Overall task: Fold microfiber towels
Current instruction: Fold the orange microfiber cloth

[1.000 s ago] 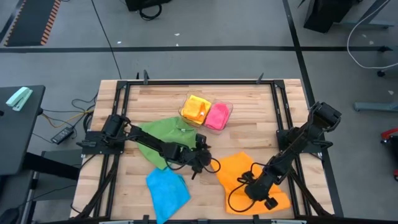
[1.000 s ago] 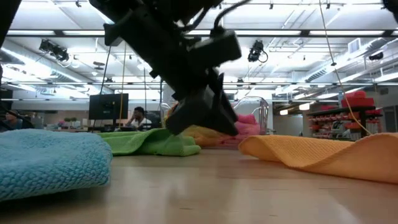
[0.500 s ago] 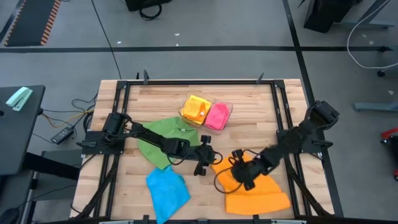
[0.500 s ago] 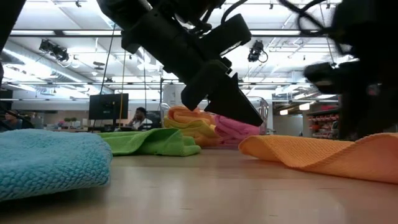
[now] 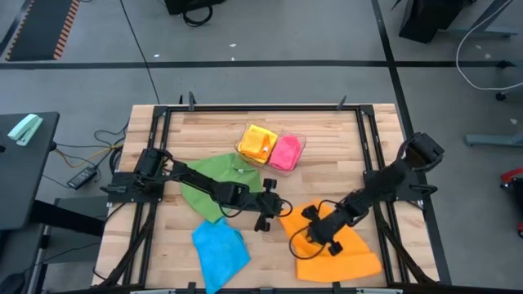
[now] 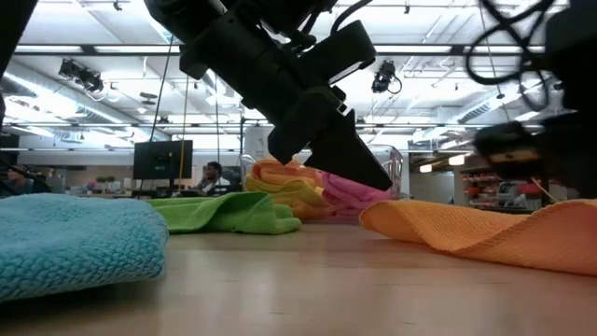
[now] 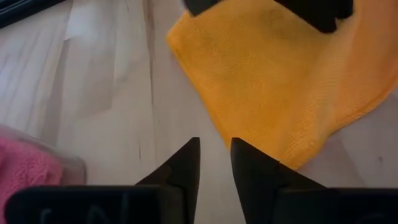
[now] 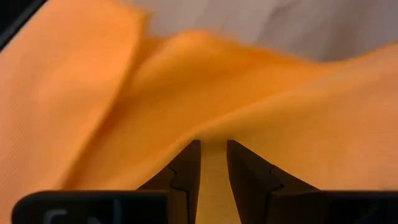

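Table (image 5: 204,122) first: the orange towel (image 5: 343,249) lies half-doubled near its right front, green towel (image 5: 214,178) and blue towel (image 5: 221,249) to the left, yellow and pink ones in the tray (image 5: 301,147) beyond. Right gripper (image 5: 315,237) hovers, part open and empty, over the orange towel; left gripper (image 5: 270,220), jaws nearly together on nothing, hovers just beside the cloth's left edge. Risk: a thin pinch may slip, spoiling the fold.

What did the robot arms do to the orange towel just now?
The right gripper, part open and empty, moved over the orange towel toward the table's middle, and the towel lies about as it did before. The left gripper moved toward the towel's corner, its fingers narrowing over bare wood. The green, blue, yellow and pink towels stayed put.
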You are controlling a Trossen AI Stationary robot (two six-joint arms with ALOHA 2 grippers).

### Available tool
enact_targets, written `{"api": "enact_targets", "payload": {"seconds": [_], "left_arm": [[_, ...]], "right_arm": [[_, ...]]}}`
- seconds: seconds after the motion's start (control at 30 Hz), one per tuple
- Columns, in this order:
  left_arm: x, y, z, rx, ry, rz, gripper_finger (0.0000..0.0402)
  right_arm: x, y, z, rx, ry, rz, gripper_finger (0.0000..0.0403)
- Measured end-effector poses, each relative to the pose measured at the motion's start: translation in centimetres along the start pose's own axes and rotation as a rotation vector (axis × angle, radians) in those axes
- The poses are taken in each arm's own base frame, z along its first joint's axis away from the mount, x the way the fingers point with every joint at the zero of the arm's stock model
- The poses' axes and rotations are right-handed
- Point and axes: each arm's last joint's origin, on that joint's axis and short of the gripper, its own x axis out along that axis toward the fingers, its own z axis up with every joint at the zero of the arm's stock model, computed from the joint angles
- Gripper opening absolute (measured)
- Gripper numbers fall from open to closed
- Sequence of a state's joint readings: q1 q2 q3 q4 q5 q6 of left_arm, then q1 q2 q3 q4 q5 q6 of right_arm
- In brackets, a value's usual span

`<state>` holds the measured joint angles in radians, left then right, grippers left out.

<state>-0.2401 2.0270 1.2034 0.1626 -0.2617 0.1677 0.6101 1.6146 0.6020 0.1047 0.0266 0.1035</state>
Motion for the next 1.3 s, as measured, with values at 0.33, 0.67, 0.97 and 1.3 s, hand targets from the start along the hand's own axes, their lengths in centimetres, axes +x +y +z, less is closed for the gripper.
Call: {"api": "enact_targets", "payload": {"seconds": [0.33, 0.67, 0.97, 1.3], "left_arm": [[-0.2, -0.6, 1.4, -0.088, -0.152, -0.133, 0.0095], [-0.7, -1.9, 2.2, -0.015, -0.227, -0.152, 0.0083], [-0.5, -1.8, 1.4, -0.002, -0.148, -0.153, 0.0086], [-0.3, -1.3, 1.0, -0.010, -0.113, -0.145, 0.0068]], "right_arm": [[-0.2, 0.9, -0.2, 0.025, 0.081, 0.032, 0.0087], [-2.4, 1.0, 3.1, 0.009, -0.031, -0.048, 0.0087], [0.5, 3.1, 3.1, -0.045, -0.109, 0.010, 0.0087], [4.2, 3.6, 1.9, -0.028, -0.100, 0.105, 0.0087]]}}
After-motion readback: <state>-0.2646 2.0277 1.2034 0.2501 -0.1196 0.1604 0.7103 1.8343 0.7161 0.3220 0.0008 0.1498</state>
